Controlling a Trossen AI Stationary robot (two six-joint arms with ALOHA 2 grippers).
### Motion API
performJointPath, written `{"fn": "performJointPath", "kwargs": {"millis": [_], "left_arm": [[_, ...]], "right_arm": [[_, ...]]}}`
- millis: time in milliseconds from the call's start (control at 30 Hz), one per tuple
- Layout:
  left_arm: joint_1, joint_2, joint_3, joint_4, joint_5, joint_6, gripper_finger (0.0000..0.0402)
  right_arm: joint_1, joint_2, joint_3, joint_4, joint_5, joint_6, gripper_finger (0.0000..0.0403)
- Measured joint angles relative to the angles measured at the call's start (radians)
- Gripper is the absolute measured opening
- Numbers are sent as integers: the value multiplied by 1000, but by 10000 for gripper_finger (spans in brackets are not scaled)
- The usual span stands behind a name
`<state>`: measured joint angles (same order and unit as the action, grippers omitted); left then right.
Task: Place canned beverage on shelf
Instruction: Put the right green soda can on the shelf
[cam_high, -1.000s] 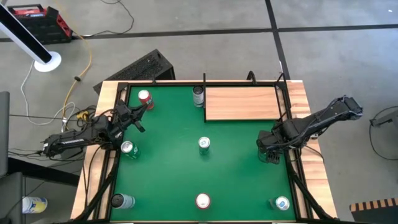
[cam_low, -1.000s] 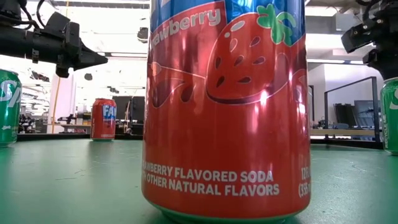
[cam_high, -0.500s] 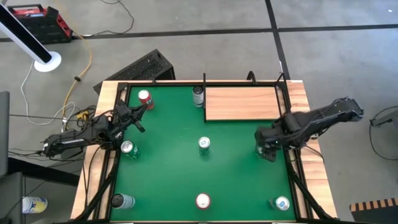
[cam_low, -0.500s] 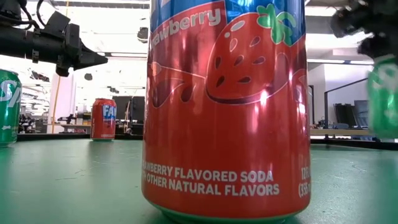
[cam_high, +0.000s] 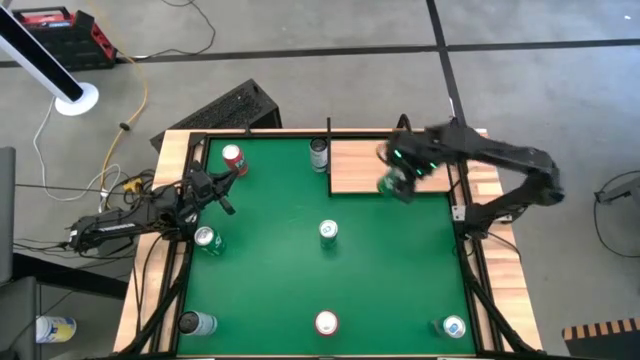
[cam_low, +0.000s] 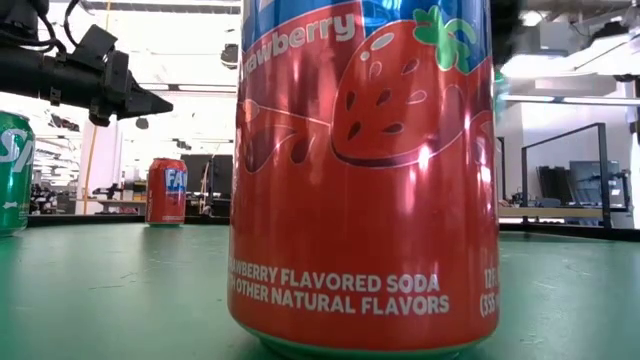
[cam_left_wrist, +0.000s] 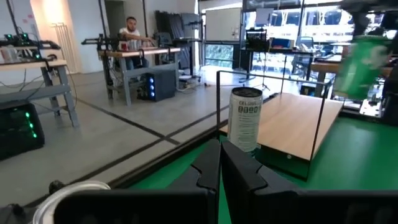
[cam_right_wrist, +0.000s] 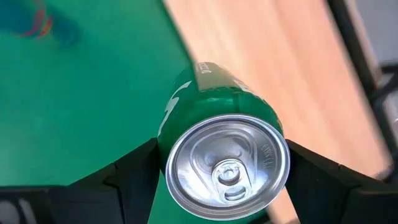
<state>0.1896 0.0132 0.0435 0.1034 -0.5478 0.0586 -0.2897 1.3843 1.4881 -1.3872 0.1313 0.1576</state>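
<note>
My right gripper (cam_high: 398, 176) is shut on a green canned beverage (cam_right_wrist: 224, 155), held in the air over the near edge of the shelf (cam_high: 390, 160), a light wooden panel at the table's far right. The same can (cam_left_wrist: 362, 65) shows blurred in the left wrist view, above the shelf (cam_left_wrist: 292, 121). My left gripper (cam_high: 236, 172) waits shut at the table's left, just on the near side of a red can (cam_high: 232, 155), touching nothing. My right gripper pinches the green can's side wall (cam_right_wrist: 168, 134) just under its top rim, one finger (cam_right_wrist: 134, 171) on each side. The fingers come from above, pointing steeply down. The can hangs below them, lifted clear of table and shelf, its top toward the wrist and slightly tilted.
A pale can (cam_high: 319, 153) stands against the shelf's left edge. Other cans stand at the table's middle (cam_high: 328, 232), left (cam_high: 205, 239) and along the near edge (cam_high: 197, 323), (cam_high: 326, 323), (cam_high: 453, 327). A thin black frame (cam_left_wrist: 320, 118) borders the shelf. The strawberry can (cam_low: 365, 170) fills the low view.
My right gripper has lifted the green can off the table's right side and carried it up and toward the far edge, to above the shelf's near edge. The can has left the table and hangs in the air.
</note>
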Motion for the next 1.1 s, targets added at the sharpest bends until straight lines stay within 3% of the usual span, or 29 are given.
{"fn": "performJointPath", "kwargs": {"millis": [300, 600, 833, 1100], "left_arm": [[0, 0, 0, 6, -1, 37, 0], [0, 0, 0, -6, -2, 30, 0], [0, 0, 0, -6, -2, 16, 0], [0, 0, 0, 15, -1, 37, 0]], "right_arm": [[-258, 372, 359, 36, -78, -379, 314], [-329, 651, 630, -23, -85, -558, 314], [-327, 766, 748, -51, -85, -649, 314], [-325, 782, 771, -51, -93, -689, 314]]}}
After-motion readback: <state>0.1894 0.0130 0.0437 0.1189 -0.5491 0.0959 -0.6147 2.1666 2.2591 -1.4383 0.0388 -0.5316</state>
